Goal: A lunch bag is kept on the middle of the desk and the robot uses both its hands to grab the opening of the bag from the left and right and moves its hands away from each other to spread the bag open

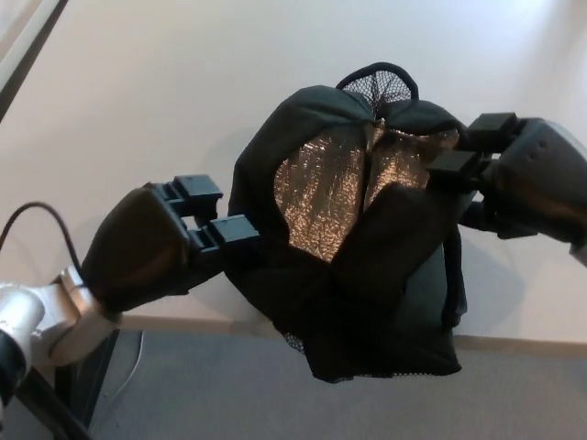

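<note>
The black lunch bag (pixel 385 275) sits at the desk's front edge, its lower part hanging past the edge. Its mouth gapes wide and faces me, showing the shiny foil lining (pixel 330 188). A mesh pocket (pixel 381 84) sticks up at its far side. My left hand (pixel 174 243) comes in from the lower left, shut on the bag's left rim. My right hand (pixel 518 174) reaches in from the right, shut on the right rim. The thumbs are hidden behind the fabric.
The pale desk (pixel 183 92) stretches away behind the bag. Its front edge (pixel 211 323) runs just under my left hand, with grey floor (pixel 202 385) below. A black cable (pixel 27 220) loops off my left wrist. A dark strip (pixel 18 55) crosses the upper left corner.
</note>
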`<state>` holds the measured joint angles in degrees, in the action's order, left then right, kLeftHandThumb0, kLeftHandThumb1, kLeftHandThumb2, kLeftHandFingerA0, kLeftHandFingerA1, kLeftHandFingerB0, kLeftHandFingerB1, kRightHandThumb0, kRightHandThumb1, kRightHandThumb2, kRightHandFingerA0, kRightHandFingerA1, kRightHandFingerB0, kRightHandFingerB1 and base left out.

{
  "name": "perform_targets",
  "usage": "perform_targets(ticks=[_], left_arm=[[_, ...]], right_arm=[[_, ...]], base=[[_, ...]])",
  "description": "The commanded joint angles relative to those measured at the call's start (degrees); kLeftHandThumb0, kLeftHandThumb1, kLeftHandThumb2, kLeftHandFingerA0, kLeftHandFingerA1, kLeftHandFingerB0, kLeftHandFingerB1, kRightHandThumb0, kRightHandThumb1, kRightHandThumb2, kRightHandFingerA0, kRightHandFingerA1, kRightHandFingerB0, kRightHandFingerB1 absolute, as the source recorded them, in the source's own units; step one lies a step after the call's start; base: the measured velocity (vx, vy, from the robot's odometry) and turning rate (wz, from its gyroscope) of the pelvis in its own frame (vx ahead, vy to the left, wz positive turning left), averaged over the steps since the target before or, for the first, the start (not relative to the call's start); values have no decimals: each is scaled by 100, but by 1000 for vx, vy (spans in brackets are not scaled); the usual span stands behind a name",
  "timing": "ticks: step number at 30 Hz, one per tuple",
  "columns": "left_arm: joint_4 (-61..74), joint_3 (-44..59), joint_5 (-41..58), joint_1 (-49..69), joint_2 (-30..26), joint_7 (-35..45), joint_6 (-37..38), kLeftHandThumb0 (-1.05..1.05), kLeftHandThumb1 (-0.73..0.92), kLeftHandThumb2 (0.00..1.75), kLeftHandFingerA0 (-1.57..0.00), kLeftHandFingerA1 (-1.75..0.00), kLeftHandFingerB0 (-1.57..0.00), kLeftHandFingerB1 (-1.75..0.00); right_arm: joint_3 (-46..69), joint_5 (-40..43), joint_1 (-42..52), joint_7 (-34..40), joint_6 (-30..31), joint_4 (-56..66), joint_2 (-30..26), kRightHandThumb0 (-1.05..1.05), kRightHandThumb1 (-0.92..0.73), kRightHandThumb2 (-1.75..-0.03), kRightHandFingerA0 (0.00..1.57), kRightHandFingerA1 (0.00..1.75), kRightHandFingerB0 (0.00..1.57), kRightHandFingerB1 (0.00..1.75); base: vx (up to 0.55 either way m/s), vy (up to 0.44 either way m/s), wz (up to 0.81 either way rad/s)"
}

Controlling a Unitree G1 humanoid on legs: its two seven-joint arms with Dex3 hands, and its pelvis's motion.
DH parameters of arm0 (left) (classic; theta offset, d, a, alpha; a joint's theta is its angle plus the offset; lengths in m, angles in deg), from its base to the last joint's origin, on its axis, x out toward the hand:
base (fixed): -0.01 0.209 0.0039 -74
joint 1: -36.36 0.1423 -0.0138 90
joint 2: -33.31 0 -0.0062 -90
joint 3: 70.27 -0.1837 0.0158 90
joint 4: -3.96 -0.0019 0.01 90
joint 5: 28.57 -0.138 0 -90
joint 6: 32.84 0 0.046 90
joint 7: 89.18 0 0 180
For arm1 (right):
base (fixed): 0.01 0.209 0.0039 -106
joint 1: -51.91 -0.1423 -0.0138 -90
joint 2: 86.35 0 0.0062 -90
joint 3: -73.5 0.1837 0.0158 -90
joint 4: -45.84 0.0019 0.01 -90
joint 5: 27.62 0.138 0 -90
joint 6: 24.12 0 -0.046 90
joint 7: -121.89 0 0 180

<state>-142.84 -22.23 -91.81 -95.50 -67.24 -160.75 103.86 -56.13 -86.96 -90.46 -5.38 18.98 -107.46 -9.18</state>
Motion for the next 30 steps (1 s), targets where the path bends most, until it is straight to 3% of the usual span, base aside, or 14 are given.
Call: perform_targets(ticks=[1,6,19,20,21,22,23,24,25,26,27,28,29,30], left_arm=[[15,280,426,307,-129,207,170,-1,43,94,-86,-141,-88,-111],[136,393,459,433,-143,256,142,1,44,94,-87,-141,-90,-110],[236,536,545,515,-75,449,172,-1,46,89,-89,-134,-92,-106],[236,539,543,506,-76,456,172,-2,46,90,-90,-133,-93,-104],[248,545,537,479,-78,467,165,-4,45,93,-89,-136,-93,-104],[260,553,532,448,-77,470,157,-4,45,93,-89,-136,-93,-104],[351,614,587,369,-107,580,173,-5,42,96,-89,-134,-94,-100],[412,626,568,372,-118,541,161,-4,43,95,-91,-122,-95,-91],[490,637,531,391,-129,469,140,-4,43,95,-91,-122,-95,-91],[622,677,464,370,-128,298,36,-3,52,75,-93,-79,-93,-68],[733,726,458,376,-127,242,-24,0,55,65,-84,-63,-82,-54],[783,751,458,385,-127,233,-46,0,55,65,-84,-63,-82,-54],[931,832,491,393,-134,257,-70,10,54,66,-67,-47,-57,-43],[1038,880,437,378,-133,129,-167,19,51,67,-46,-38,-36,-34]], right_arm=[[65,165,250,-11,95,-207,9,-34,-61,-60,78,139,70,117],[51,223,307,-125,100,-288,35,-33,-61,-59,82,126,75,103],[6,247,261,-41,142,-332,75,-31,-59,-59,80,135,73,112],[8,251,241,-48,138,-328,68,-31,-58,-59,80,132,72,108],[25,267,183,-77,115,-303,45,-31,-46,-87,89,107,77,89],[44,284,125,-103,87,-274,20,-31,-46,-87,89,107,77,89],[71,212,-85,81,144,-115,-48,-33,-51,-56,94,101,84,57],[86,197,-128,119,161,-42,-74,-35,-48,-55,89,90,68,44],[101,187,-158,145,177,42,-104,-35,-48,-55,89,90,68,44],[190,248,-276,77,126,214,-189,-46,-41,-68,74,57,45,45],[252,274,-348,48,127,355,-246,-45,-40,-66,56,49,35,41],[282,282,-368,31,133,420,-269,-45,-40,-66,56,49,35,41],[377,301,-478,-112,220,615,-349,-38,-48,-55,47,36,28,31],[493,390,-565,-285,187,805,-433,-43,-40,-64,31,41,8,27]], base=[[0,0,0],[0,0,0],[0,0,0],[0,0,0],[0,0,0],[0,0,0],[0,0,0],[0,0,0],[0,0,0],[0,0,0],[0,0,0],[0,0,0],[0,0,0],[0,0,0]])
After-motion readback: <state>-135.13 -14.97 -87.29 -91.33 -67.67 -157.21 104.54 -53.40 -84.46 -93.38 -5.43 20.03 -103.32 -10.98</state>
